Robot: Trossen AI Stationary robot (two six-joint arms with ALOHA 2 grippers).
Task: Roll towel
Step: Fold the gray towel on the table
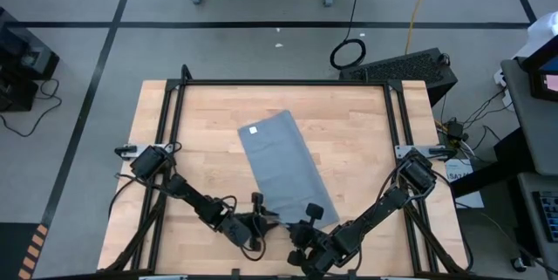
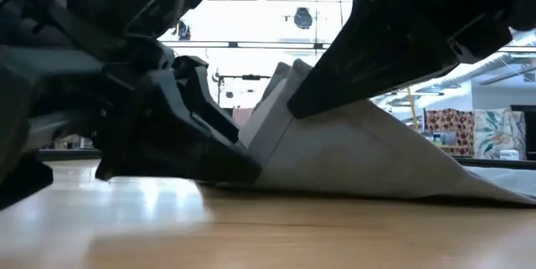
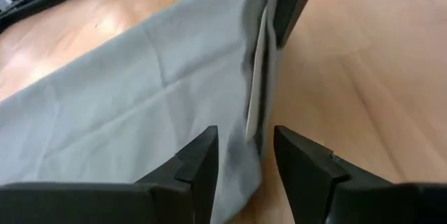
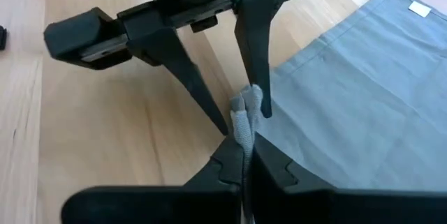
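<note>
Right wrist view: the right gripper is pressed together on the towel at its near edge, which is lifted off the table. The left gripper is spread astride the same edge, not yet pinching. For an even roll, both corners are best lifted level.

No readable text is showing anywhere; the towel is carrying a small white tag near its far left corner, but nothing on it is reading clearly.
</note>
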